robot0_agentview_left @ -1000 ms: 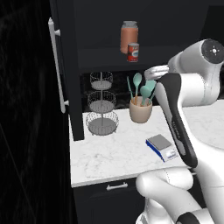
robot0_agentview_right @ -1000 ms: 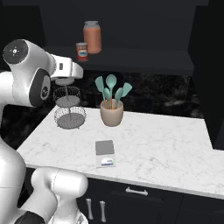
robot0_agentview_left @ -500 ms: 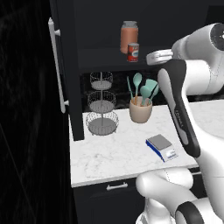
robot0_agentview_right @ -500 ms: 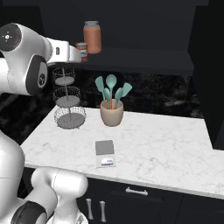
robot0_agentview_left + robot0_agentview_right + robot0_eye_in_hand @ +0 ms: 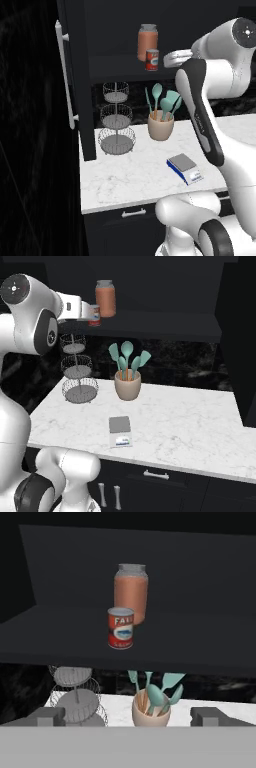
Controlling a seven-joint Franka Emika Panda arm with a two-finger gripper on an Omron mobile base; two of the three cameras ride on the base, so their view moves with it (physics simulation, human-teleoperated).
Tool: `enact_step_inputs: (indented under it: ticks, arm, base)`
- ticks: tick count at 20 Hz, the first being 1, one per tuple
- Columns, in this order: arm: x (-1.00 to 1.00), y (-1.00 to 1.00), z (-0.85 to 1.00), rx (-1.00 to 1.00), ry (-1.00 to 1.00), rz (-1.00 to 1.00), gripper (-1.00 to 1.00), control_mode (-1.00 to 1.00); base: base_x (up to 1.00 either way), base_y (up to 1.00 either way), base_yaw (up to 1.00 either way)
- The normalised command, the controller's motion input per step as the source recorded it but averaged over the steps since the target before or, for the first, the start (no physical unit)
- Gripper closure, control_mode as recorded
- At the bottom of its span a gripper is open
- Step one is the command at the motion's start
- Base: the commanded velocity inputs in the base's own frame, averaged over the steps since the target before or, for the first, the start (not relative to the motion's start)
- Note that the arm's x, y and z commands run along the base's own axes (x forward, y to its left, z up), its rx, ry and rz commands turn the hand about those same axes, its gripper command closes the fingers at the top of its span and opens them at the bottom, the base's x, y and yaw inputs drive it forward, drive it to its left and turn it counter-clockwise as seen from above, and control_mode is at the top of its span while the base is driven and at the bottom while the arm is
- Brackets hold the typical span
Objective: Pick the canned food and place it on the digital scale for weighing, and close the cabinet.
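Gripper (image 5: 128,717) fingers stood apart and held nothing, the two tips rising wide of each other at the bottom of the hand view, aimed level at the cabinet's shelf (image 5: 200,647). The canned food (image 5: 120,628) sat upright near the front edge of that shelf, toward its left end, well short of the fingers. Just behind it stood the taller orange-pink jar (image 5: 131,593), so close that they might have touched; the angle left that unclear.

Below, on the marble counter (image 5: 190,421), the digital scale (image 5: 120,430) lay bare near the front edge. Behind it the utensil crock (image 5: 127,383) stood toward the back, with the three-tier wire basket (image 5: 77,368) at the counter's left end. The cabinet (image 5: 72,75) door hung open at the left.

By this showing nothing was finished: the can ungrasped, the scale unloaded, the door unclosed. The reach for the can looked like the step in hand.
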Motion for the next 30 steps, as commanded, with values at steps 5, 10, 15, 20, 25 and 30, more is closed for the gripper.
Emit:
enact_step_inputs:
  ticks: [5,10,15,20,25,30]
  arm:
    - [0.38,0.05,0.00,0.00,0.02,0.00,-1.00,-1.00]
    - [0.52,0.18,0.00,0.00,0.00,0.00,-1.00,-1.00]
    - [0.53,0.16,-0.02,0.00,0.01,0.00,-1.00,-1.00]
    - [0.43,0.00,-0.02,0.00,0.02,0.00,-1.00,-1.00]
    - [0.32,0.00,-0.03,0.00,0.00,0.00,-1.00,-1.00]
    - [0.37,0.00,-0.10,0.00,0.00,0.00,-1.00,-1.00]
  base:
    - [0.00,0.00,0.00]
    - [0.00,0.00,0.00]
    - [0.00,0.00,0.00]
    - [0.00,0.00,0.00]
    - [0.00,0.00,0.00]
    - [0.00,0.00,0.00]
